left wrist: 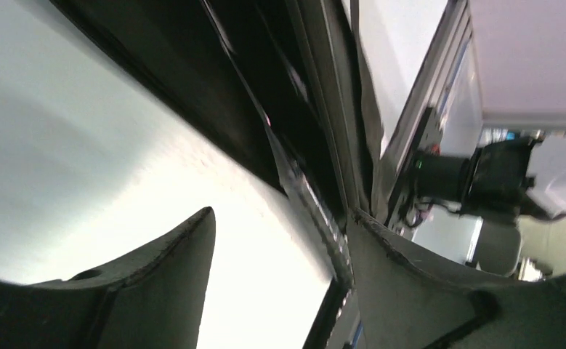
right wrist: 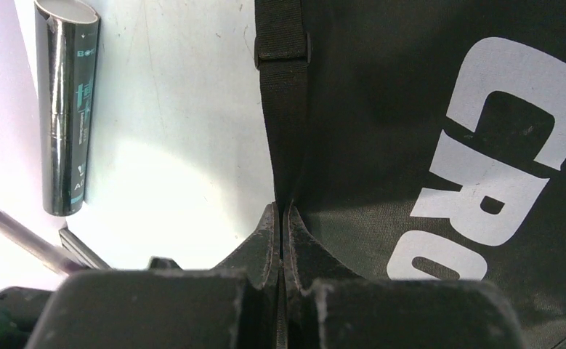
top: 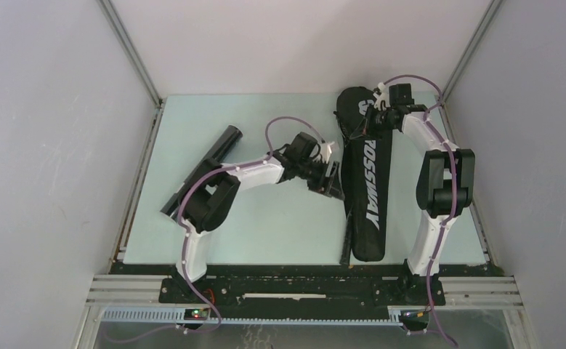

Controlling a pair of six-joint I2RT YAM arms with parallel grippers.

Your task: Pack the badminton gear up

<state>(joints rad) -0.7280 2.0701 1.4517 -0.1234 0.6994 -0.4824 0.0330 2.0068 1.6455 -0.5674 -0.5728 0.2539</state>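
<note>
1. The left end effector (top: pixel 332 186) stands wide and holds nothing. The long left edge of the bag (top: pixel 370 189) runs just beside its fingers, about midway along the bag.
2. The right end effector (top: pixel 367 123) is pinched tight on the bag's edge next to the strap (right wrist: pixel 283 87), at the bag's wide far end.
3. The bag lies flat on the bench (top: pixel 280 233), its long axis running far to near. It sits immediately right of the left end effector and stretches nearward from the right one.
4. The tube (top: pixel 205 169) lies well apart, to the left of the left end effector and past that arm's own elbow. Its long axis slants from near-left to far-right.
5. The tube is outside the bag, and the left arm is clearly the nearer one, with free jaws. Reaching it would likely mean swinging leftward and turning the jaws across that slant.
6. A racket's handle shows along the bag's near left edge; no shuttlecocks show on the bench. Whether they are inside the bag cannot be told.
</note>
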